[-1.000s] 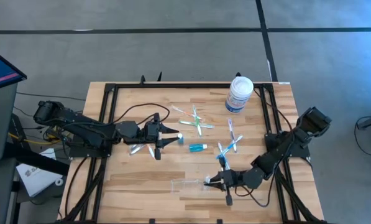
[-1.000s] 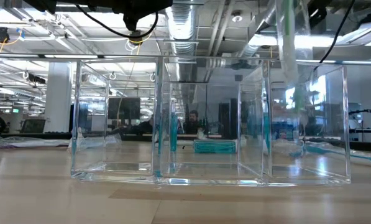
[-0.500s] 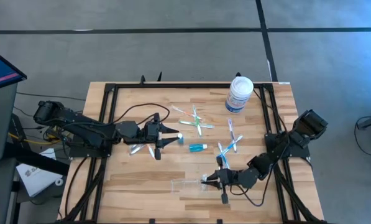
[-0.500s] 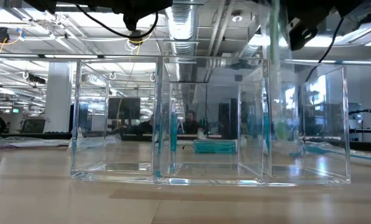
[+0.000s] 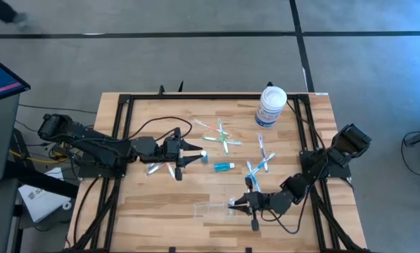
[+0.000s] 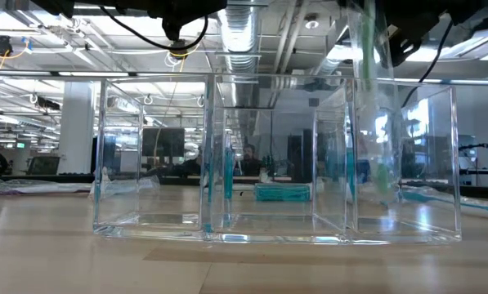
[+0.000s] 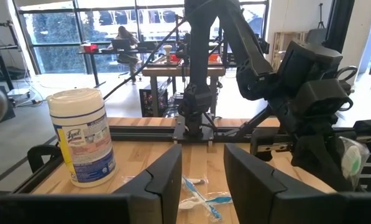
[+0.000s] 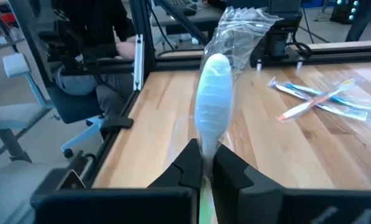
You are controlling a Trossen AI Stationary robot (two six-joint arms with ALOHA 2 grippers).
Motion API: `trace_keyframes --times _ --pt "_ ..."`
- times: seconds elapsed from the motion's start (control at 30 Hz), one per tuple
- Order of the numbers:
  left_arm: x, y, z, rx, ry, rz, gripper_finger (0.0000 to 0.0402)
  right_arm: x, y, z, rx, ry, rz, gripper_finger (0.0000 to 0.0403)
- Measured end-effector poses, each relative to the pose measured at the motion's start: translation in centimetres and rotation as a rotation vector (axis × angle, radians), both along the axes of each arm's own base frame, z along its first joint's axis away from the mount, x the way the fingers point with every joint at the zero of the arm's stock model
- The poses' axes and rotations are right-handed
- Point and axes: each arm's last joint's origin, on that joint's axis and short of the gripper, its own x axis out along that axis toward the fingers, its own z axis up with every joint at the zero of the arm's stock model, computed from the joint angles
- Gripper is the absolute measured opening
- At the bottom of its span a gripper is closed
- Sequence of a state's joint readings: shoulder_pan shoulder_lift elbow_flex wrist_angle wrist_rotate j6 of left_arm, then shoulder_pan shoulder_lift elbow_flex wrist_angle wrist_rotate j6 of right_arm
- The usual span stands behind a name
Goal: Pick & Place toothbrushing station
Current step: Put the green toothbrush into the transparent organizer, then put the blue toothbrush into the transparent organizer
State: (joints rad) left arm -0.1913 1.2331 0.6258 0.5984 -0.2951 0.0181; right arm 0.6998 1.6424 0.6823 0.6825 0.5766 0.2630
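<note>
My right gripper [image 5: 232, 204] sits low at the near edge of the table [image 5: 153, 204], and in its wrist view I see the 2 fingers [image 8: 194, 163] pinched together on a wrapped green toothbrush [image 8: 212, 93], whose head in crinkled clear wrap stands straight out past the fingertips. From above, that gripper is right at the end of the clear tray [image 5: 211, 208], and in the low view the wrapped brush hangs down inside the tray's right-hand compartment. My left gripper [image 5: 200, 154] waits, jaws apart and holding nothing, left of the teal tube [image 5: 224, 166], while the loose toothbrushes [image 5: 220, 137] lie mid-table near the white tub [image 5: 271, 106].
</note>
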Motion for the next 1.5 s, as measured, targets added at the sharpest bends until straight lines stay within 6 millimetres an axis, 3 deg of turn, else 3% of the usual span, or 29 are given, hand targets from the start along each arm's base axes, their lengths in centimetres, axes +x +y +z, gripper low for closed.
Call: trace_keyframes --times 0.27,0.73,0.9,1.2,1.5 --pt "0.0 0.0 0.0 0.0 0.0 -0.001 0.0113 -0.1 0.0 -0.2 -0.001 0.017 0.003 0.0068" --pt "0.0 0.0 0.0 0.0 0.0 -0.003 0.0113 -0.2 0.0 -0.5 0.007 0.048 -0.002 0.0073" --pt "0.0 0.0 0.0 0.0 0.0 -0.001 0.0113 -0.7 -0.1 0.4 -0.011 0.048 0.005 0.0073" --pt "0.0 0.0 0.0 0.0 0.001 0.002 0.0113 -1.8 -1.7 0.6 -0.002 0.17 -0.156 0.0073" --pt "0.0 0.0 0.0 0.0 0.001 0.001 0.0113 -2.4 -4.1 0.4 0.128 0.312 -0.315 0.0073"
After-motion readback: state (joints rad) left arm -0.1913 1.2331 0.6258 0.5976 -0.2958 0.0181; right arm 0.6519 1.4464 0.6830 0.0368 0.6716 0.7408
